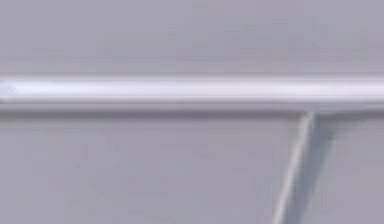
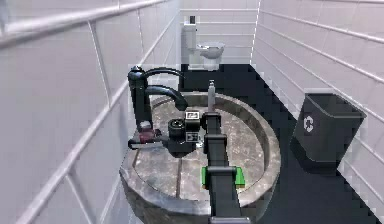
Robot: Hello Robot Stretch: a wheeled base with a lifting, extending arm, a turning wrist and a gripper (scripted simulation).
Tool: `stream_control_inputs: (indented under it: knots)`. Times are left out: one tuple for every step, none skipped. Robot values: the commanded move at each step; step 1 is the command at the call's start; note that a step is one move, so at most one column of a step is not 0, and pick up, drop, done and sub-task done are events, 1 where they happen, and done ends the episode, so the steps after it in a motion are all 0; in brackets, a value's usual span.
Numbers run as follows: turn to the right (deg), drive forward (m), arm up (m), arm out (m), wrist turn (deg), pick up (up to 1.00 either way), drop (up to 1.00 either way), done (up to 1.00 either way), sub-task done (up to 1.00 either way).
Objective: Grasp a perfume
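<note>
In the arm side view my arm rises over a round stone sink (image 2: 262,140). Its gripper (image 2: 155,138) reaches toward the foot of a black faucet (image 2: 140,92) on the sink's left rim. A small dark and pinkish thing (image 2: 146,132) sits on the rim right at the fingers; it may be the perfume. I cannot tell whether the gripper holds anything. A slim grey bottle (image 2: 211,95) stands upright on the sink's far rim, apart from the gripper.
A white tiled wall with a rail (image 2: 60,110) runs along the arm side view's left. A dark bin (image 2: 330,125) stands on the dark floor at the right, a white toilet (image 2: 207,50) at the far end. The forward view faces a grey wall with a white rail (image 1: 190,92).
</note>
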Motion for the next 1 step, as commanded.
stream_control_inputs:
  knots:
    - [0.0, 0.00, 0.10, 0.00, 0.0, 0.00, 0.00, 0.00, 0.00]
